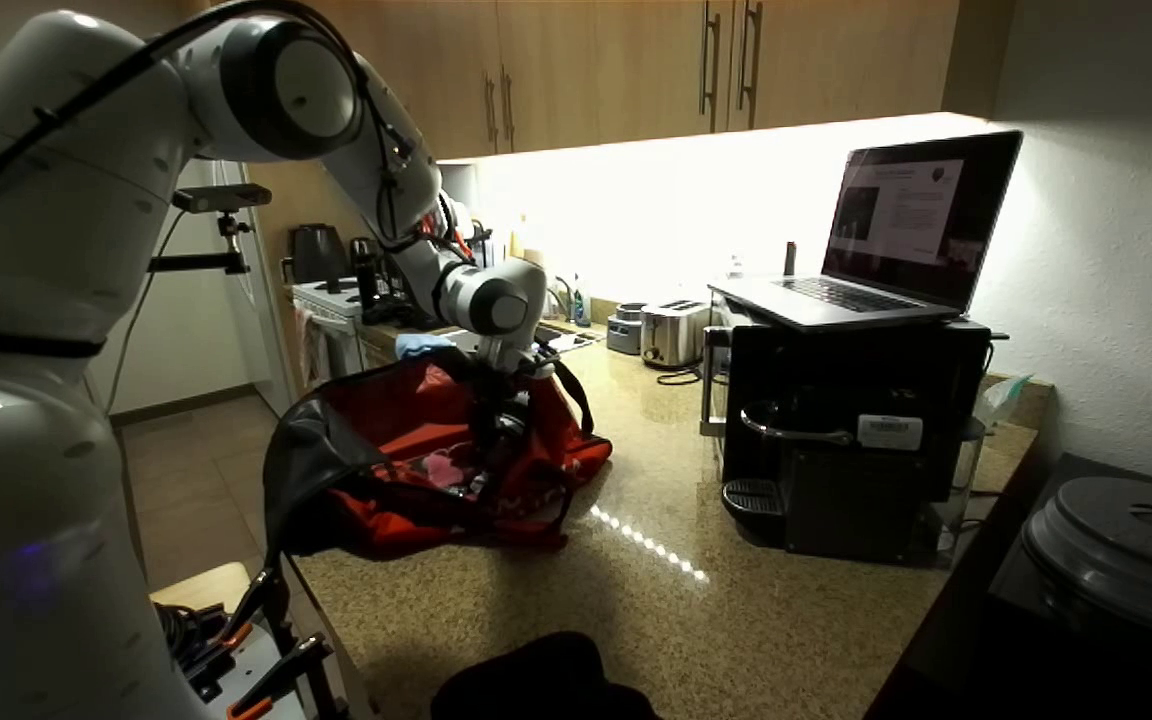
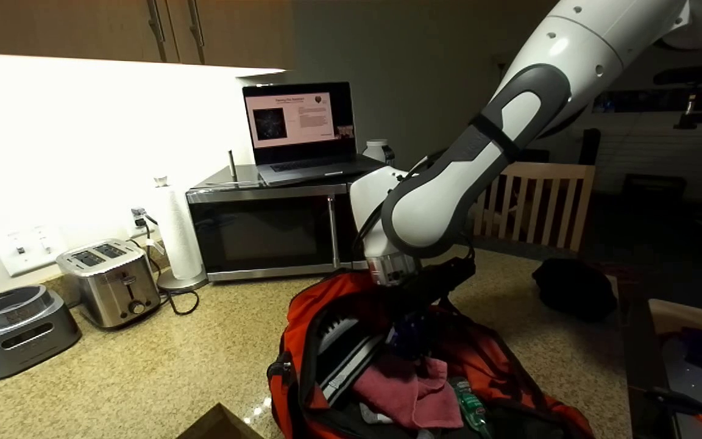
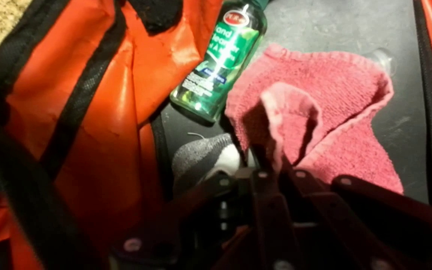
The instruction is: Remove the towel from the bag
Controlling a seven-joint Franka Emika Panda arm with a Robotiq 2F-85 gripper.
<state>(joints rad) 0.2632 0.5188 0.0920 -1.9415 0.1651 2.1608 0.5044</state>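
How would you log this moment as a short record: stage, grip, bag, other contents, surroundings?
Stage: towel inside the bag, not yet lifted out
Grip: gripper shut on a raised fold of the towel
Bag: open at the top, red with black trim, on the speckled counter
Other contents: green-labelled bottle; grey-and-white item, partly hidden, cannot tell what
Surroundings: microwave with laptop on top; toaster
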